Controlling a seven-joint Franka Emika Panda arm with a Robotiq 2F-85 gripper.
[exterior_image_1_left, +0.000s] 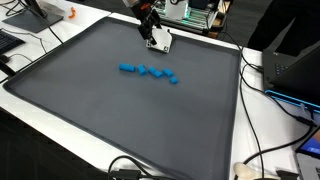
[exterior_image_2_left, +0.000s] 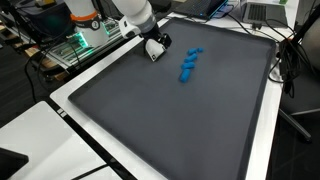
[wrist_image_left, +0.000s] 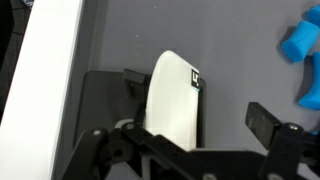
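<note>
A white piece (wrist_image_left: 175, 100), flat and round-topped with a small black mark, stands between the fingers of the gripper (wrist_image_left: 198, 97) in the wrist view; they are open and do not clamp it. Blue blocks (wrist_image_left: 303, 60) lie at 2 o'clock, farther off on the dark mat (wrist_image_left: 240, 40).
</note>
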